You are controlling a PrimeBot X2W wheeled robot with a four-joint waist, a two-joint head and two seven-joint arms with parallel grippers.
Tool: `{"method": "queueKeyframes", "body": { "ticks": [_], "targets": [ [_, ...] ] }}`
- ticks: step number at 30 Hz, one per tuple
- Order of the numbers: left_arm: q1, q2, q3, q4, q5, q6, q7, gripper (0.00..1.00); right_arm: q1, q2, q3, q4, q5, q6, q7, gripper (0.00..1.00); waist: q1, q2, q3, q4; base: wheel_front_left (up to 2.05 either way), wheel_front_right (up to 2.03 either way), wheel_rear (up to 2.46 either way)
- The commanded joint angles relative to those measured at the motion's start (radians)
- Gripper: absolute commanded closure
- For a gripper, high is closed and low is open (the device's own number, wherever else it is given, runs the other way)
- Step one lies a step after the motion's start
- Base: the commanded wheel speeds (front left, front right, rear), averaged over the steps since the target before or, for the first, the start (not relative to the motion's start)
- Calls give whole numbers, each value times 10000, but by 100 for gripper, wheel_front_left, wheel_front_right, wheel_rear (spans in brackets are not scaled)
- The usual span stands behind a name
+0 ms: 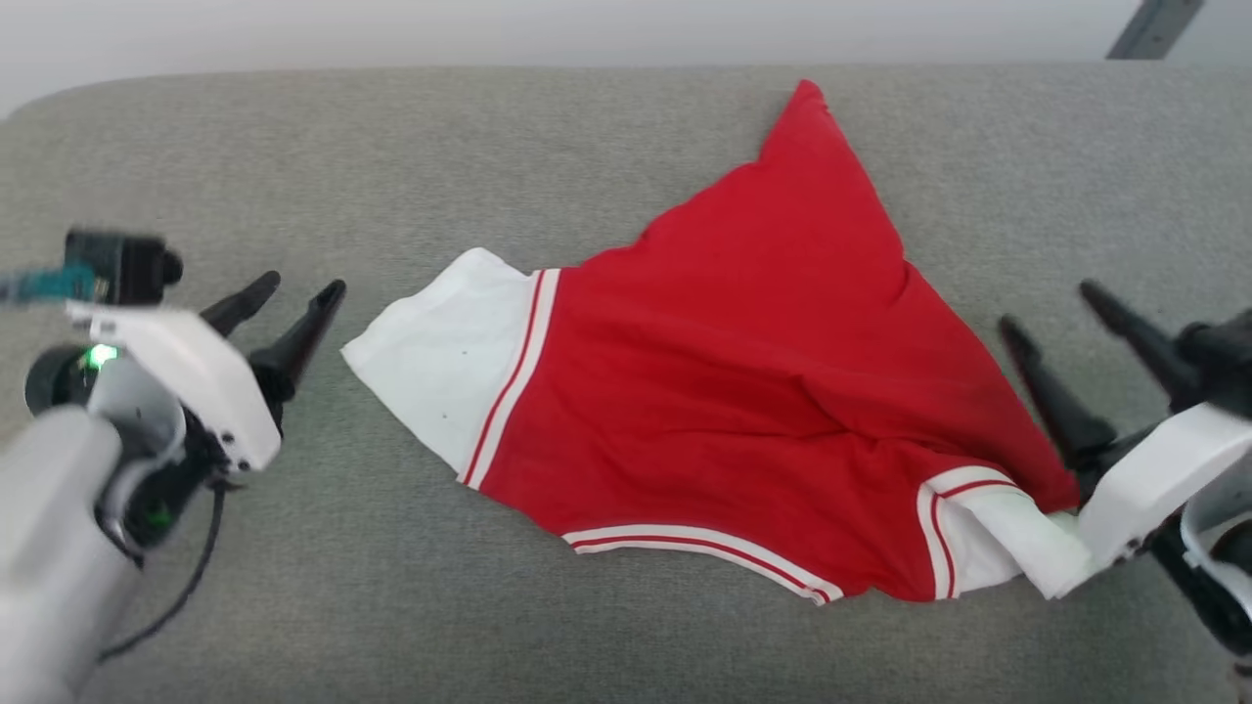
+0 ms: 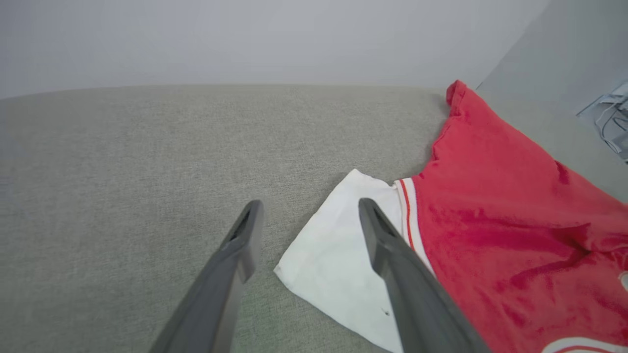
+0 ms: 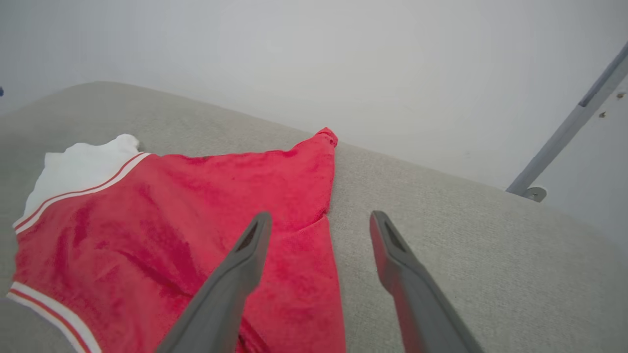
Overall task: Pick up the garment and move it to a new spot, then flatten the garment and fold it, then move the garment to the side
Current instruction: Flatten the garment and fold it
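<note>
The garment (image 1: 743, 391) lies spread on the grey cushioned surface, bright red with a white panel at its left end and another at the lower right, striped trim along the hems. My left gripper (image 1: 305, 286) hovers open just left of the white left panel, nothing between its fingers. In the left wrist view that gripper (image 2: 310, 206) has the white corner of the garment (image 2: 490, 220) under its right finger. My right gripper (image 1: 1058, 305) stands open at the garment's right edge. The right wrist view shows this gripper (image 3: 319, 218) over the red edge of the garment (image 3: 171, 220), empty.
The grey fabric surface (image 1: 293, 587) runs wide on all sides of the garment, with a pale wall behind its far edge. A grey metal bar (image 3: 569, 132) leans against the wall at the far right. A black cable (image 1: 181, 587) hangs under my left wrist.
</note>
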State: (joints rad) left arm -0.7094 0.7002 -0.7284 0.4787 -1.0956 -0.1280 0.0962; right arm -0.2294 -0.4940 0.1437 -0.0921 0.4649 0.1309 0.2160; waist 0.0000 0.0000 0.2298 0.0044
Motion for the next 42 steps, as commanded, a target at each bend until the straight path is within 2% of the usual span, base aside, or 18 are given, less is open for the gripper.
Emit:
{"method": "queueKeyframes", "body": {
  "ticks": [1,6,8,11,14,17,20,23,28,32,42],
  "targets": [
    [265,-35,43,-26,73,-38,-396,0,145,-114,167,-93,94,-3,114,0,0,0,-62,101,0,0,0],
    [1497,-396,294,-484,507,462,-2727,0,187,-953,1529,-648,667,-4,878,0,0,0,-139,343,0,0,0],
    [1987,-558,358,-711,805,773,-3271,0,194,-1481,2129,-980,944,-3,1271,0,0,0,-135,440,0,0,0],
    [2688,-795,676,-1186,1359,1302,-3582,0,179,-2346,2965,-1517,1330,-3,1890,0,0,0,-58,544,0,0,0],
    [3432,-1186,1877,-2148,2152,1744,-3623,0,290,-3218,3541,-2065,1623,-4,2564,0,0,0,73,615,0,0,0],
    [4511,-1748,3136,-3214,3130,1972,-3621,0,434,-4052,4086,-2615,1867,-3,3202,0,0,0,218,622,0,0,0],
    [5347,-2330,4102,-3975,4026,1889,-3623,0,651,-4668,4515,-2981,2261,-3,3630,0,0,0,362,648,0,0,0],
    [5876,-2904,4634,-4328,4643,1618,-3625,0,719,-5076,4750,-3080,2358,-3,3794,0,0,0,505,761,0,0,0],
    [6085,-3736,5333,-4481,5377,1026,-3626,0,389,-5531,5095,-2603,1784,-3,3565,0,0,0,854,1085,0,0,0],
    [6133,-4103,5733,-4409,5668,704,-3627,0,179,-5894,5385,-2243,1445,-3,3437,0,0,0,1061,1238,0,0,0],
    [5971,-4754,6126,-4265,6133,212,-3627,0,-295,-6157,5436,-1597,538,-4,3215,0,0,0,1494,1368,0,0,0]
  ]
}}
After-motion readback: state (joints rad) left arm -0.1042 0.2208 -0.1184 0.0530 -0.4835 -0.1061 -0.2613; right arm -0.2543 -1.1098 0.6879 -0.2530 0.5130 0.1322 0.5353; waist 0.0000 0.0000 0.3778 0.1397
